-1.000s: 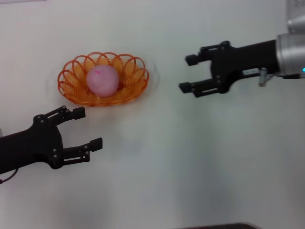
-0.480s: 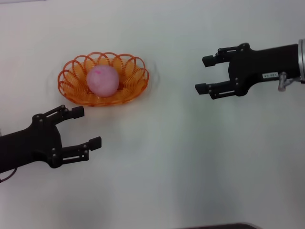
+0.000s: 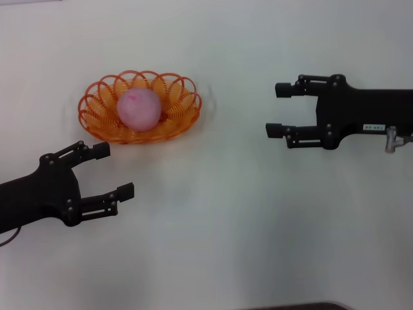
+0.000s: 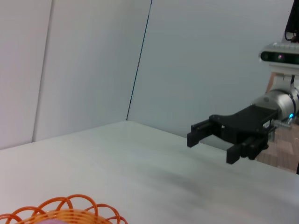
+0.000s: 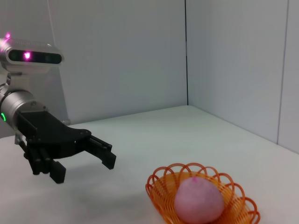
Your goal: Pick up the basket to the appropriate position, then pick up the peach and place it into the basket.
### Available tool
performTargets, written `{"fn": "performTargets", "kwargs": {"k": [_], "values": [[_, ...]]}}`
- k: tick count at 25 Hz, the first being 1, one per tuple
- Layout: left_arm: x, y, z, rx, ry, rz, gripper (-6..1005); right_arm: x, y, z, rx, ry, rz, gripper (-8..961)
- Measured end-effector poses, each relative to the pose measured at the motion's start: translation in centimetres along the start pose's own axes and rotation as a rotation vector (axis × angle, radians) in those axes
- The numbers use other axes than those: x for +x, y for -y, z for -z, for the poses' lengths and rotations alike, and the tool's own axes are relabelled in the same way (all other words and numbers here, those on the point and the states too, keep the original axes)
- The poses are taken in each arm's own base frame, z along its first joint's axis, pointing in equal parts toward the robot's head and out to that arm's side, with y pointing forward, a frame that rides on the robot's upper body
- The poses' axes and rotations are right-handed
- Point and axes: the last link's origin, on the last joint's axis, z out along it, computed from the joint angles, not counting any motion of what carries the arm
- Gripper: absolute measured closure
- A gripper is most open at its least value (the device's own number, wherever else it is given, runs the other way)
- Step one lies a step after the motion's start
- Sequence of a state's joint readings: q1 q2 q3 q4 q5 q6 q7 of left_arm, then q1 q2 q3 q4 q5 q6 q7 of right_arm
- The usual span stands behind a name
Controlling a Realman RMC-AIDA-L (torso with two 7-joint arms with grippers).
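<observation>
Beside basket (image 3: 140, 108), empty spread claws (image 3: 113, 170).

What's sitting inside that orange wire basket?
A pink peach rests in the basket; the basket floor under it is hidden. Both hands are away from it.

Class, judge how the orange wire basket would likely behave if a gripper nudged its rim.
The basket is open looped wire, so probably light and springy. It would likely slide on the smooth table, steadied somewhat by the peach inside.
</observation>
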State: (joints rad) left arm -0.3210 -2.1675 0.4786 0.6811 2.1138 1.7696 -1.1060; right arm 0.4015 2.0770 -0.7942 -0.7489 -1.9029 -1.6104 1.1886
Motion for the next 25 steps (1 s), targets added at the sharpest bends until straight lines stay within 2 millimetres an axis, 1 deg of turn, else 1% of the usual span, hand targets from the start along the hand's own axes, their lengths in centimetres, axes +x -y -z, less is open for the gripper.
{"fn": "performTargets", "kwargs": {"k": [4,25], "values": [[0.04,0.01,-0.03,-0.001,-0.001,0.000,80,0.57,0.03,-0.19,0.008,-0.007,-0.001,158],[0.13,0.08,-0.04,-0.003,0.000,-0.003,80,0.84,0.04,-0.35,0.008,-0.026,-0.001,159]]}}
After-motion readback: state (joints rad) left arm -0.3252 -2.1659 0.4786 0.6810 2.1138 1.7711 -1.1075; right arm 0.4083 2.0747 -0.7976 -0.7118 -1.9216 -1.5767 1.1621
